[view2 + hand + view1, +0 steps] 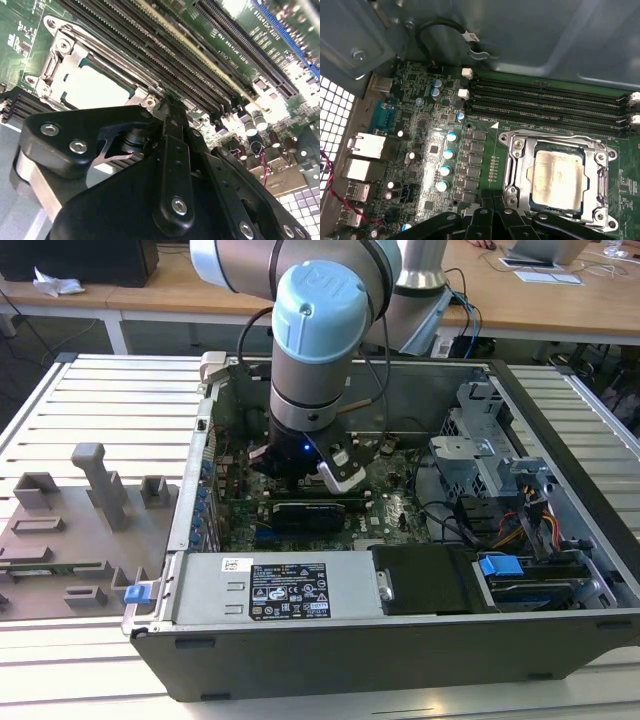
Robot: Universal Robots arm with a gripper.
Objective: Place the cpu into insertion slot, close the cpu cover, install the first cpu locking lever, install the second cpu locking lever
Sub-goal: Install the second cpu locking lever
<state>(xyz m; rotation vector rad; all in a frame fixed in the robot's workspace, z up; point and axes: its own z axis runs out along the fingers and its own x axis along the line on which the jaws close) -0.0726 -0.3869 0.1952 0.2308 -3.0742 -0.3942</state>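
One cpu (556, 179) seated under cpu cover (512, 170), just beside jaws.

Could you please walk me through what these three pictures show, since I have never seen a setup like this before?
The exterior view looks from outside at a robot arm reaching down into an open computer case on a slatted table. The other two pictures come from cameras riding near the arm's wrist, looking down at the green motherboard. In both wrist views the cpu lies in the insertion slot, with the cpu cover, a metal frame, down around it. The black gripper is closed, holds nothing visible, and its tip sits just beside the socket, near the long memory slots.
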